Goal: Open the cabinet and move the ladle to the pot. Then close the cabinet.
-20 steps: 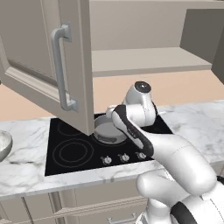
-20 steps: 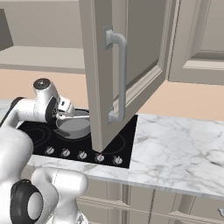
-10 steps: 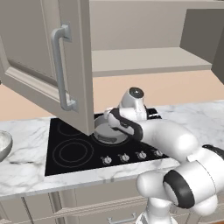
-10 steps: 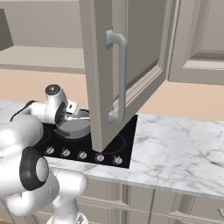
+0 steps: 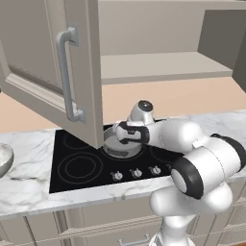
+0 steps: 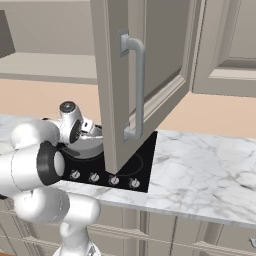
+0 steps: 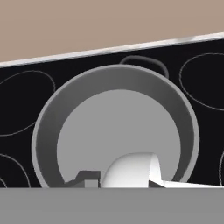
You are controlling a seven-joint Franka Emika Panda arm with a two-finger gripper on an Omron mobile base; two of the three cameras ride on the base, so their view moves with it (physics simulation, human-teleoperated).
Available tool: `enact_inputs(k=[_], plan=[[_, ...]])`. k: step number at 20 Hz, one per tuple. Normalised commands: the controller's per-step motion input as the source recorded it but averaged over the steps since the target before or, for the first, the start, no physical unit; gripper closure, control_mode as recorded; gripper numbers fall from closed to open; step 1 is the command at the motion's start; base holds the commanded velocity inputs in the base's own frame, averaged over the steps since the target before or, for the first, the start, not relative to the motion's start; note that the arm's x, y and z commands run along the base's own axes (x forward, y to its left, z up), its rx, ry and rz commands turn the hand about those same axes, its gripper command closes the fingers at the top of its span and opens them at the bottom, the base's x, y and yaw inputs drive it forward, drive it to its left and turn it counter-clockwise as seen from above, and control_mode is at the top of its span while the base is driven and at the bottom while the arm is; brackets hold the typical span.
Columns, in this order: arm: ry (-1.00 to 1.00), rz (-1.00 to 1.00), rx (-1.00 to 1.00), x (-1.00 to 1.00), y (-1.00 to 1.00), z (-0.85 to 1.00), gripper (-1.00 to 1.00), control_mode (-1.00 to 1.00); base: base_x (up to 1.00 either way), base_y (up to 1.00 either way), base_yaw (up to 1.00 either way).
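On the left edge of the marble table [image 5: 29, 192], the left base view catches a rounded whitish bowl [image 5: 4, 161], cut off by the frame. Next rightward is the black cooktop [image 5: 72, 168] with its row of knobs [image 5: 136, 173] along the front edge. Above it the cabinet [image 5: 158, 67] stands open: its left door [image 5: 53, 72] swings out toward the camera, bar handle [image 5: 65, 77] upright, and the bare shelf [image 5: 163, 65] shows inside. The door's lower corner hangs in front of the pot [image 5: 120, 144], which sits on the rear centre burner.

The right base view shows the same door [image 6: 135, 85] from its other side, hiding most of the cooktop [image 6: 135, 170]; the second door [image 6: 225, 45] is shut at the right. There the pot [image 6: 87, 145] peeks out between the arm and the door edge.

The claw [image 5: 126, 133] hovers directly over the pot, wrist bent down. Looking along it, the hand view gives the pot's [image 7: 113, 131] round rim and flat grey bottom, with the ladle's [image 7: 131, 170] pale bowl low in the frame over the pot's floor and its thin handle running right. A dark fingertip [image 7: 87, 177] sits just beside the ladle bowl. Whether the claw is pinching the ladle or has spread off it, I cannot tell.
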Motion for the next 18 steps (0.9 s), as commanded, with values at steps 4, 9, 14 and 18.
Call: enact_inputs(k=[4, 9, 14, 18], plan=[[0.01, 0.00, 0.00, 0.28, 0.09, -0.27, 1.00, -1.00, 0.00, 0.00, 0.00], [0.01, 0.00, 0.00, 0.08, 0.15, -0.18, 1.00, -1.00, 0.00, 0.00, 0.00], [0.00, 0.00, 0.00, 0.01, 0.05, -0.18, 1.00, -1.00, 0.00, 0.00, 0.00], [0.01, 0.00, 0.00, 0.11, 0.05, -0.18, 1.00, -1.00, 0.00, 0.00, 0.00]])
